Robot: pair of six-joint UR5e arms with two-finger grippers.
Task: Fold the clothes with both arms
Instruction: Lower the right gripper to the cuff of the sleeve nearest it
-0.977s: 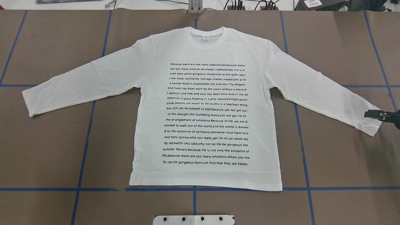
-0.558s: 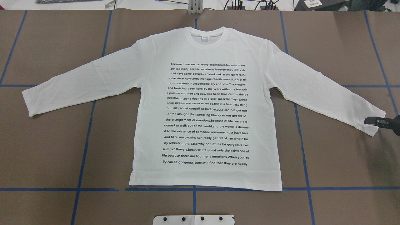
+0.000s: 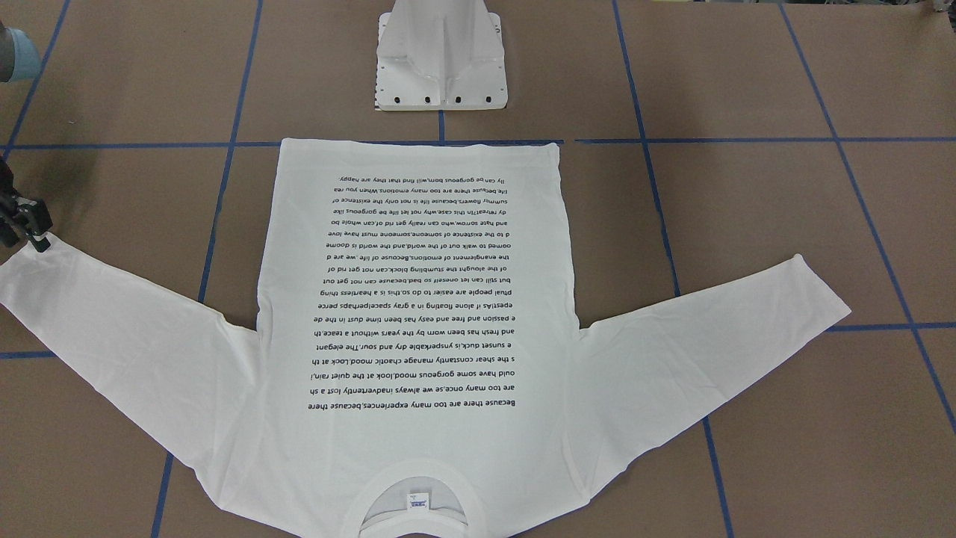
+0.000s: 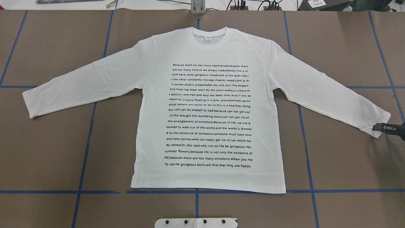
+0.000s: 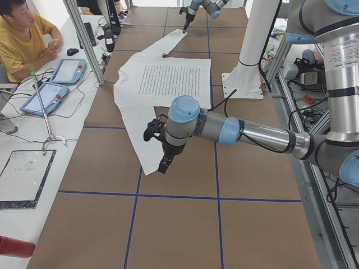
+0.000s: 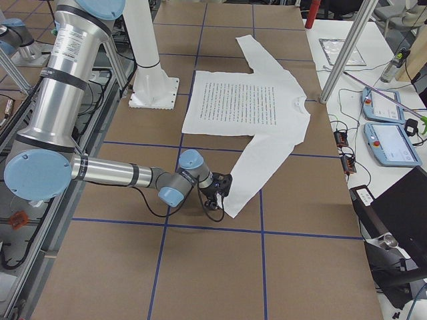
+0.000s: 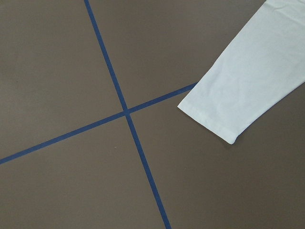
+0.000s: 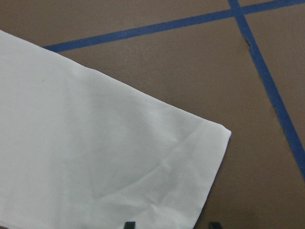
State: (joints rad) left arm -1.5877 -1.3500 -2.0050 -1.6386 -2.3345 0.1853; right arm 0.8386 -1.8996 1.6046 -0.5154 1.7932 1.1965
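Lying flat and print-up on the brown table (image 4: 47, 158), white T-shirt (image 4: 202, 104), 2 sleeves spread wide, right gripper (image 4: 381, 128) at the right cuff, claw released, fingertips (image 8: 128, 224) apart, left gripper (image 5: 162, 162) near the left cuff, cannot tell whether clenched.

Right arm (image 6: 120, 175) is stretched out low and nearly level, wrist bent. Right claw (image 4: 377, 127) sits at the cuff corner of the T-shirt (image 4: 208, 47) sleeve on that side. Its fingertips (image 8: 129, 224) stand apart, one over the cloth, one off it.

Left arm (image 5: 252, 133) reaches out horizontally. Left claw (image 5: 166, 163) points downward beside the opposite cuff; the stand of its jaws cannot be determined.
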